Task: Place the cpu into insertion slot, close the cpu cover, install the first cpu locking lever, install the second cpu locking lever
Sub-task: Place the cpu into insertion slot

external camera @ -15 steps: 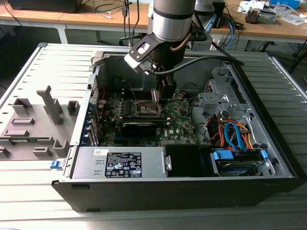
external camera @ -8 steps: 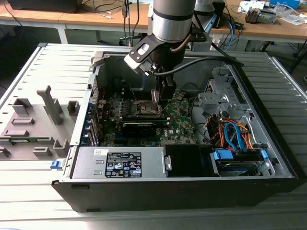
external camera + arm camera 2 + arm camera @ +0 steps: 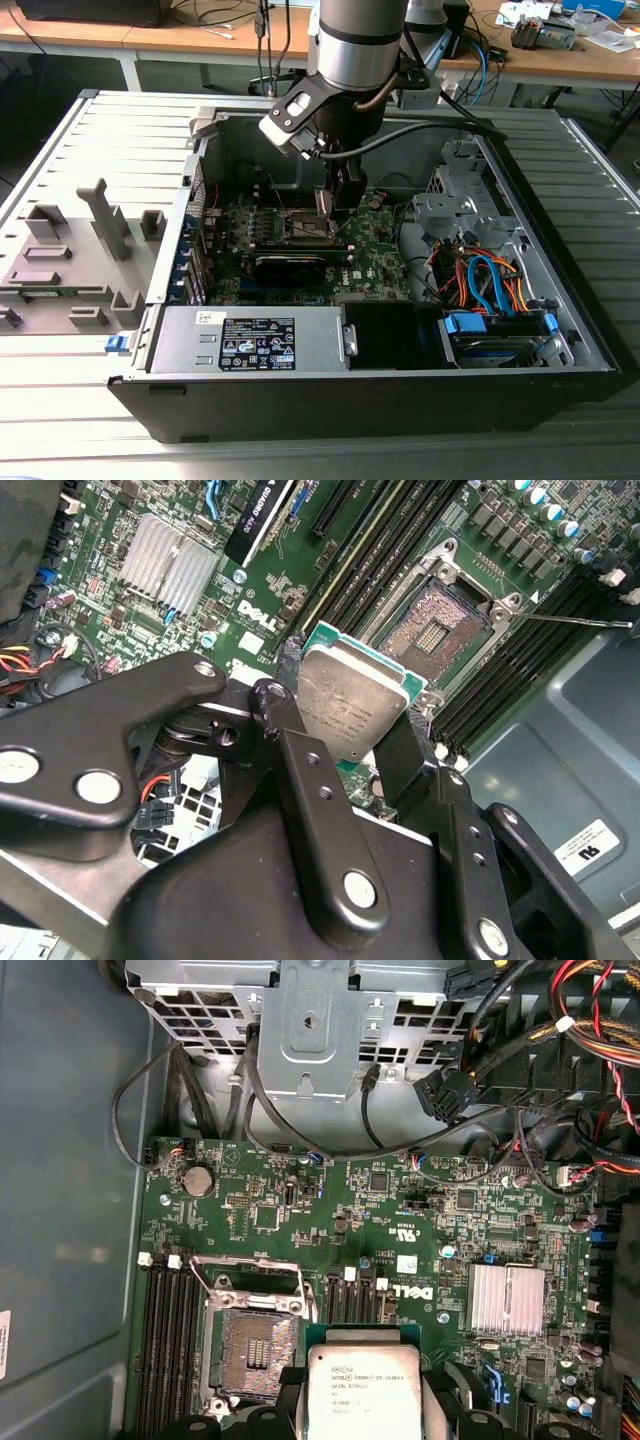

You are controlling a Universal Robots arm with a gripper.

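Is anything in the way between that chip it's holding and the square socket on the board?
Nothing visible. The gripper holds the chip clear of the board, and the socket beside it lies open, its centre uncovered.

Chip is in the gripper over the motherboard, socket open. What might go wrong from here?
1. The cpu, held by its edges in the gripper, looks offset from the open insertion slot; lowered out of line, it might bend the exposed contacts.
2. With only an edge grip, it might slip or tilt onto the motherboard.
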